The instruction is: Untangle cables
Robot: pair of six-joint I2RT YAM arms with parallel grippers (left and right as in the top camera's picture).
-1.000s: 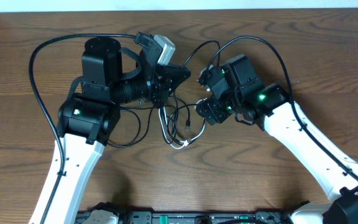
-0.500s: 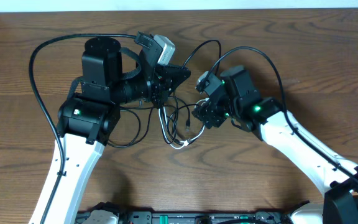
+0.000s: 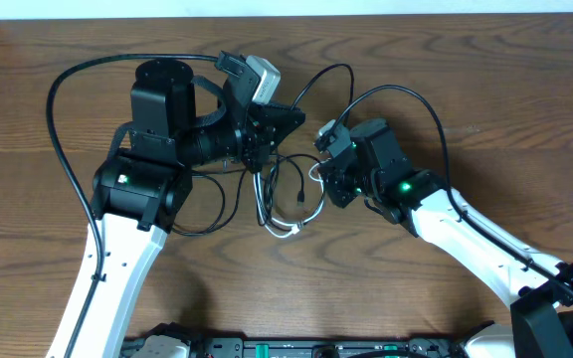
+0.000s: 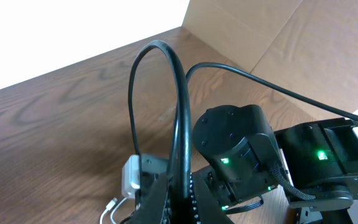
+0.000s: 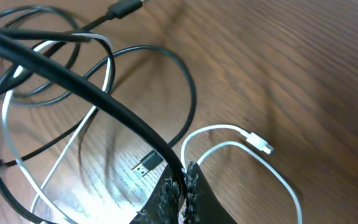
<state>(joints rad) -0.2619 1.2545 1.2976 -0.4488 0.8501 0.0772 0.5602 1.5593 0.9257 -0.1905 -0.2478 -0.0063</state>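
Observation:
The cables (image 3: 285, 199) lie in a loose tangle on the wooden table between my two arms: thin black loops and one white cord (image 3: 288, 228). My left gripper (image 3: 294, 119) points right and is shut on a black cable (image 4: 180, 93), which arches up out of its jaws. My right gripper (image 3: 324, 177) sits at the tangle's right edge, shut on another black cable (image 5: 114, 112) that runs up and left from its fingertips (image 5: 194, 180). The white cable's (image 5: 229, 146) small plug (image 5: 261, 144) lies just beyond the right gripper (image 5: 184, 177). A black USB plug (image 5: 146, 163) rests close by.
A white wrist camera shows beside the left gripper (image 4: 179, 194). The arms' own thick black wires (image 3: 63, 149) arc over the table. A cardboard wall (image 4: 278, 37) stands at the table's far side.
My right gripper has moved left and down into the tangle's edge and shut on a black cable. The cables shifted slightly. The left arm has not moved.

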